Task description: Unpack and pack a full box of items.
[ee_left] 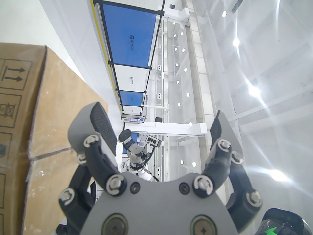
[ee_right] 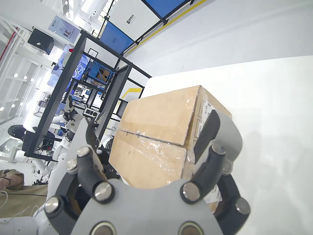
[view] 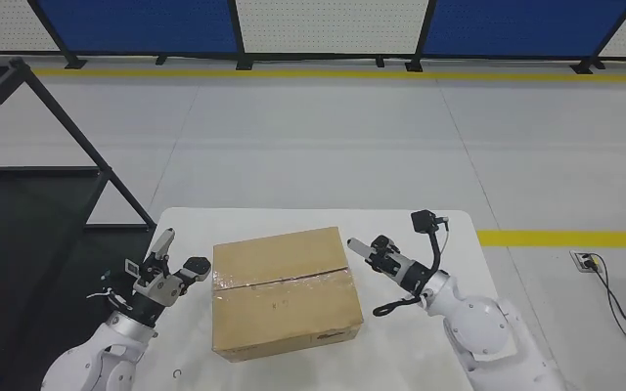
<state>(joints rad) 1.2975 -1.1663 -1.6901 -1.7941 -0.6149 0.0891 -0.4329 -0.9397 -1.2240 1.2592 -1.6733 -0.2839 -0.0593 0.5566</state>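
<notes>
A brown cardboard box (view: 284,290) stands shut in the middle of the white table (view: 421,220), its top flaps sealed with clear tape along the centre seam. My left gripper (view: 181,259) hangs open just off the box's left side, fingers apart with nothing between them; in the left wrist view the box (ee_left: 36,113) is beside the gripper (ee_left: 161,123). My right gripper (view: 367,249) is open at the box's upper right corner. In the right wrist view its fingers (ee_right: 210,133) straddle the corner of the box (ee_right: 156,128).
A black metal frame (view: 68,137) stands left of the table. The table's far strip and right end are bare. A yellow floor line (view: 548,238) runs off to the right, and blue and white panels (view: 333,24) close the far side.
</notes>
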